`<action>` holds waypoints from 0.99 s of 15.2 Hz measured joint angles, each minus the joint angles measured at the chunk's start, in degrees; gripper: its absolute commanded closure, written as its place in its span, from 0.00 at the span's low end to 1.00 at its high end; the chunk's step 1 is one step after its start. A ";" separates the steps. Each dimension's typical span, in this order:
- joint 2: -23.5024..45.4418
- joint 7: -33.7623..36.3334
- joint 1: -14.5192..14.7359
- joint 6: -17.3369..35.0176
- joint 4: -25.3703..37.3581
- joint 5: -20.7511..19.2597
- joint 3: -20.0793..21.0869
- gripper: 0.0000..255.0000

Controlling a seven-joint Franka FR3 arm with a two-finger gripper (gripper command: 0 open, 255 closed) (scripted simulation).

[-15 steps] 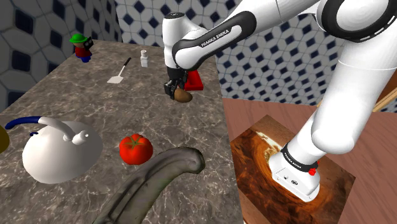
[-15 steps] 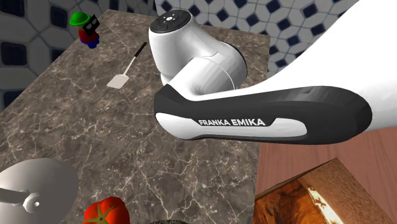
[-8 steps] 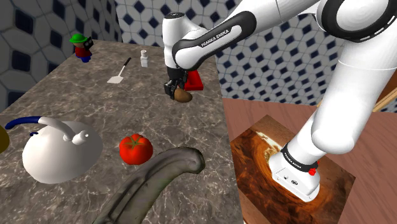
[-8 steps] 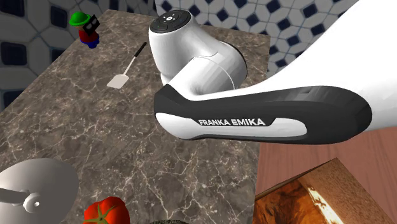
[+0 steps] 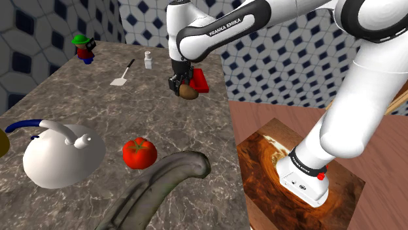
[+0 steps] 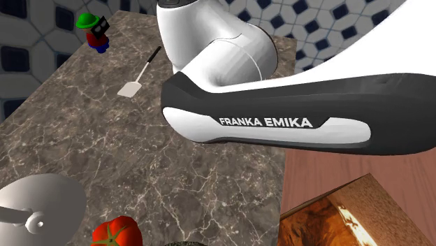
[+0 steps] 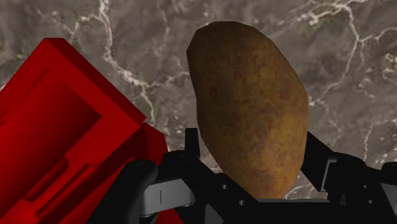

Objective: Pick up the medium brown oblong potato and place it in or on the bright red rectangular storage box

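Arm (image 5: 222, 29) reaches out from its stand (image 5: 297, 173) across the grey marbled desk (image 5: 98, 111), wrist pointing down.

Jaws: closed on the potato (image 5: 189, 92). From the hand's own camera the potato (image 7: 251, 108) sits clasped between the two black fingers (image 7: 143, 184), one on each flank. Its long axis runs straight out past the fingertips. Skin is brown and mottled, the shape oblong.

Potato hangs under the jaws with marbled desk beyond it. It looks lifted off the surface, though I cannot be sure of the gap.

Red box (image 5: 199, 82): just beside the jaws, on the desk near its edge. Seen from the hand, the box (image 7: 57, 121) is bright red with a stepped hollow showing. A strip of desk lies between it and the potato, so the two are apart. The potato is beside the box, not over it.

Farther from the jaws, toward the back wall:
- small white bottle (image 5: 148, 60), upright
- spatula (image 5: 122, 73) lying flat, dark handle, pale blade
- toy figure (image 5: 83, 48) with a green hat, near the far corner

Well apart from the jaws, at the near end of the desk:
- tomato (image 5: 138, 152), red with a green stalk
- white kettle (image 5: 62, 157) with a blue handle, beside the tomato
- long curved grey-green thing (image 5: 163, 186); I cannot tell what it is

Walls carry a blue-and-white patterned tile (image 5: 288, 59). Floor past the desk edge is reddish wood (image 5: 261, 117).
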 measured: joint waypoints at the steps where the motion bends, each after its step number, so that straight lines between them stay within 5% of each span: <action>1: -0.29 -0.08 -0.01 -0.52 0.26 0.12 0.04 1.00; 15: -3.89 -1.51 -0.18 -10.37 6.71 1.74 0.43 1.00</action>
